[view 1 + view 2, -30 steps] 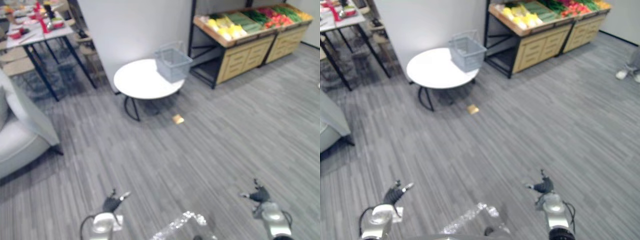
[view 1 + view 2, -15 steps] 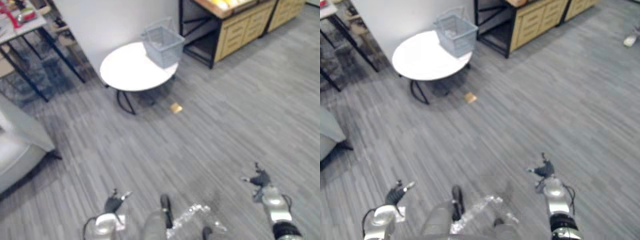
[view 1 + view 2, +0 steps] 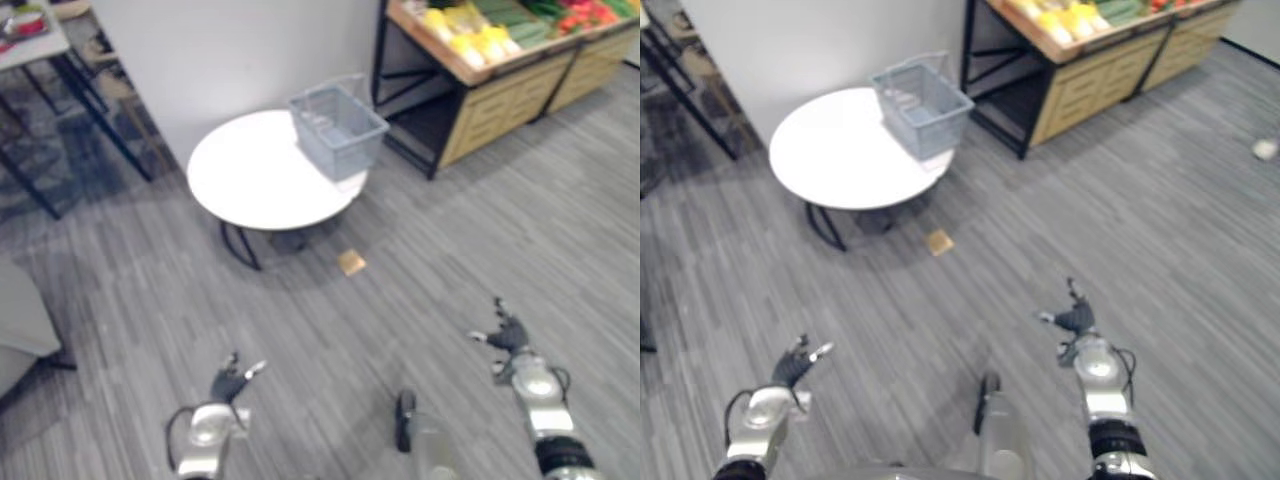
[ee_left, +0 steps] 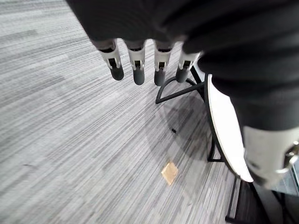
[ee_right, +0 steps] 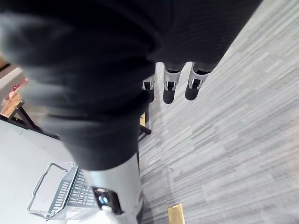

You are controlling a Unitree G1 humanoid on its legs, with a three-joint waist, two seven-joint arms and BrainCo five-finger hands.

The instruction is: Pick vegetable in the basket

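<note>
A grey wire basket (image 3: 338,132) stands on the right edge of a round white table (image 3: 250,175), with a raised handle and nothing visible in it. Yellow, green and red vegetables (image 3: 480,35) lie on a wooden display stand at the far right. My left hand (image 3: 228,382) hangs low over the floor at the lower left, well short of the table, its fingers (image 4: 138,70) straight and holding nothing. Lower right, my right hand (image 3: 508,336) is likewise open over bare floor, fingers (image 5: 169,88) straight. The basket (image 5: 56,193) shows past it.
A small brown scrap (image 3: 351,262) lies on the grey plank floor in front of the table. A white wall panel (image 3: 230,50) rises behind the table. A black-legged table (image 3: 40,45) stands far left and a pale sofa (image 3: 15,330) sits at the left edge.
The whole picture has shifted, so the camera has moved; the table and basket now sit nearer the middle. Both hands stay low, open and empty.
</note>
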